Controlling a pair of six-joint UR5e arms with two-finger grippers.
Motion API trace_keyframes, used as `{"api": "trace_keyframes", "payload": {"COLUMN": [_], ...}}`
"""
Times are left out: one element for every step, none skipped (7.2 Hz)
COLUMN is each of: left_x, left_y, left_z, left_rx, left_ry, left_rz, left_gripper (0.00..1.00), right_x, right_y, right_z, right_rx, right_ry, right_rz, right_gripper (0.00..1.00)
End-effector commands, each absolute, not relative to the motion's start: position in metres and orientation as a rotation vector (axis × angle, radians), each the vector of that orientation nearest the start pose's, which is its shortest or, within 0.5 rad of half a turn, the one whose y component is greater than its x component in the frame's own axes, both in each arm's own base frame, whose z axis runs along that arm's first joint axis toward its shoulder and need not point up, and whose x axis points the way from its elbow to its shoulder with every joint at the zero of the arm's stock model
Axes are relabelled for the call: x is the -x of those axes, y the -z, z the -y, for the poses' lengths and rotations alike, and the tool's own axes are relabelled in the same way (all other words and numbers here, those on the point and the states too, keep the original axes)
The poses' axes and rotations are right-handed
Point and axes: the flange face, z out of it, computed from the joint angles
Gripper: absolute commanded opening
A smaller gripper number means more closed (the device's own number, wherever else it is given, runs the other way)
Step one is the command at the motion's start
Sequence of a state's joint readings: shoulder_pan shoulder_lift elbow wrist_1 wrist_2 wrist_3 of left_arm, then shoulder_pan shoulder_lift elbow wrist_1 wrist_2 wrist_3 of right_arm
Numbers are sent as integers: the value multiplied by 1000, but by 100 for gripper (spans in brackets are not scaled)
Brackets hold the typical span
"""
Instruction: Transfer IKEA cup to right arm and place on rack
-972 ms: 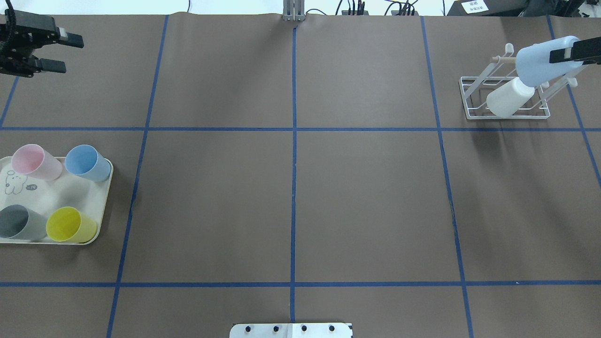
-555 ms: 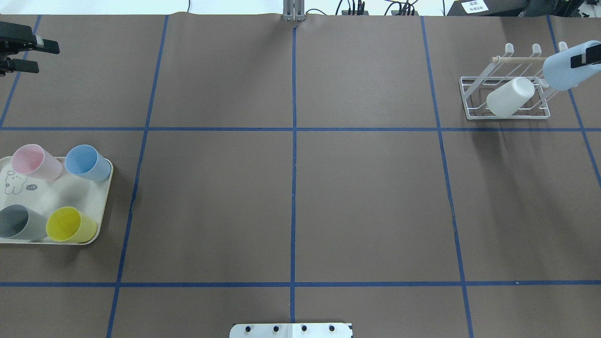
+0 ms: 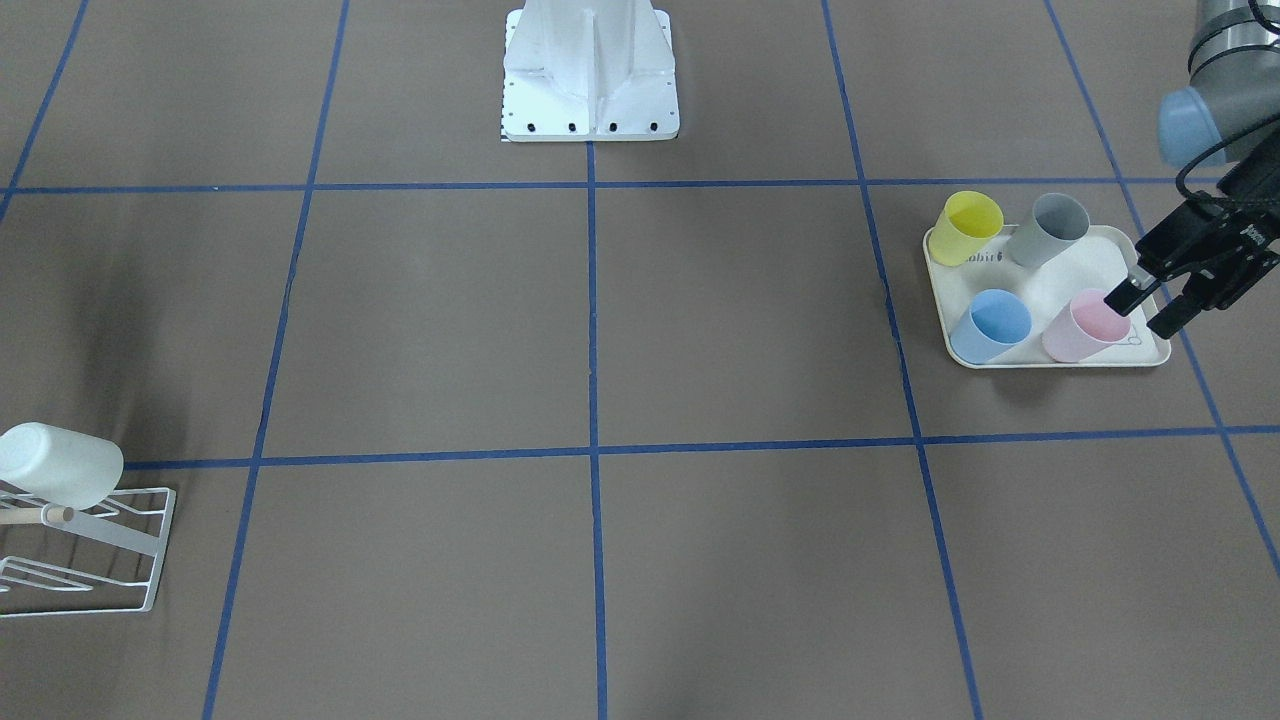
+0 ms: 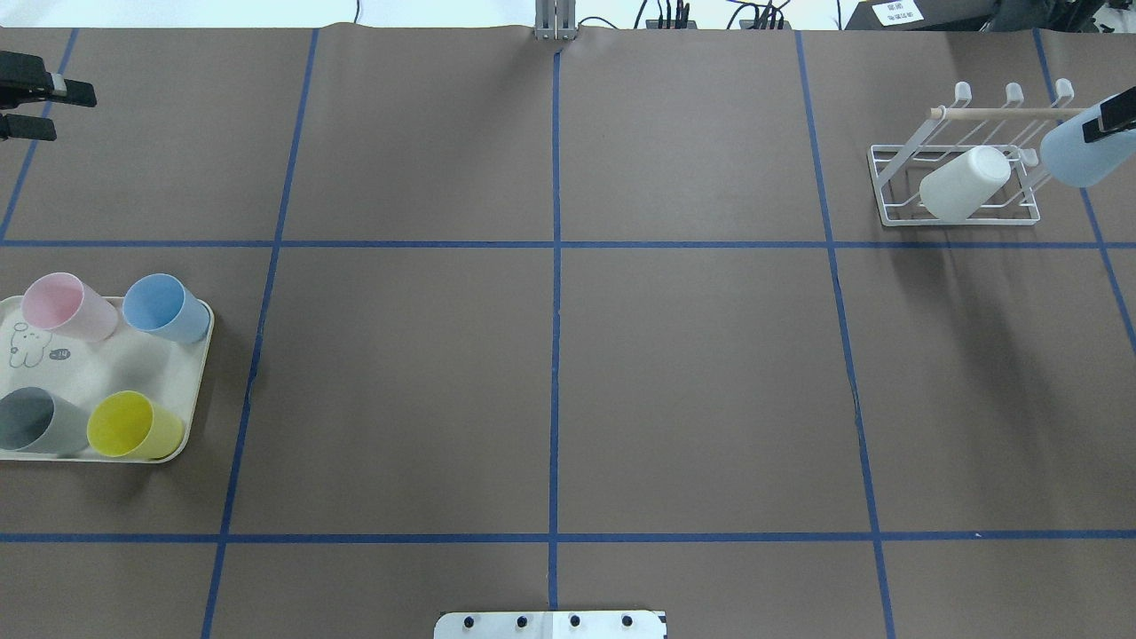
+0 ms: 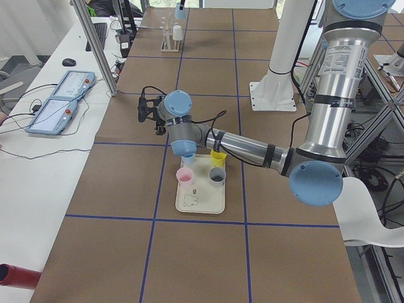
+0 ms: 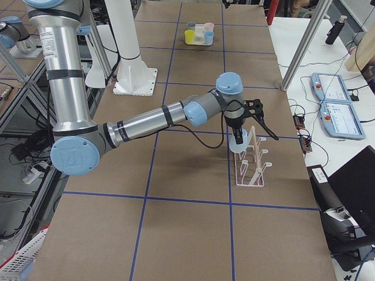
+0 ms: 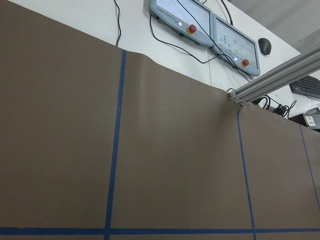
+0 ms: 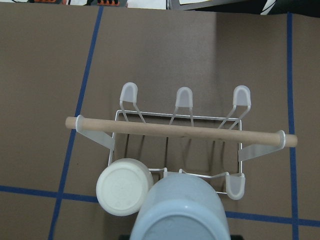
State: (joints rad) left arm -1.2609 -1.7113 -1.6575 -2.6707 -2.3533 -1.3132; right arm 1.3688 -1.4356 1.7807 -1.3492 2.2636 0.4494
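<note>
A pale blue IKEA cup hangs tilted just off the right end of the white wire rack, with my right gripper shut on it. The right wrist view has this cup at the rack's near edge, below the wooden dowel and next to a white cup. That white cup rests slanted on the rack. My left gripper is open and holds nothing at the far left of the table; in the front view the left gripper hovers beside the tray.
A cream tray at the left edge holds a pink cup, a blue cup, a grey cup and a yellow cup. The robot base stands at the middle of one table edge. Blue tape lines cross the brown table cover.
My right gripper carried the pale blue cup rightward and slightly lower, from over the rack to just past its right end. The left gripper withdrew toward the left edge.
</note>
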Motion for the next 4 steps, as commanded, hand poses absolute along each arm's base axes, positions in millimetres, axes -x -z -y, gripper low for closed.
{"api": "trace_keyframes", "payload": {"left_x": [-103, -103, -103, -103], "left_y": [-416, -416, -415, -415], "left_z": [527, 527, 527, 527], "left_rx": [-378, -378, -379, -379], "left_ry": [315, 315, 314, 314], "left_rz": [-1353, -1353, -1354, -1354], "left_gripper": [100, 100, 100, 100], "right_x": [52, 57, 64, 67], "right_y": [-469, -472, -476, -481], "right_z": [571, 575, 575, 577], "right_rx": [-277, -267, -256, -243], "right_ry": [-35, -31, -21, -22], "right_rz": [810, 808, 808, 806], "right_gripper": [18, 18, 18, 18]}}
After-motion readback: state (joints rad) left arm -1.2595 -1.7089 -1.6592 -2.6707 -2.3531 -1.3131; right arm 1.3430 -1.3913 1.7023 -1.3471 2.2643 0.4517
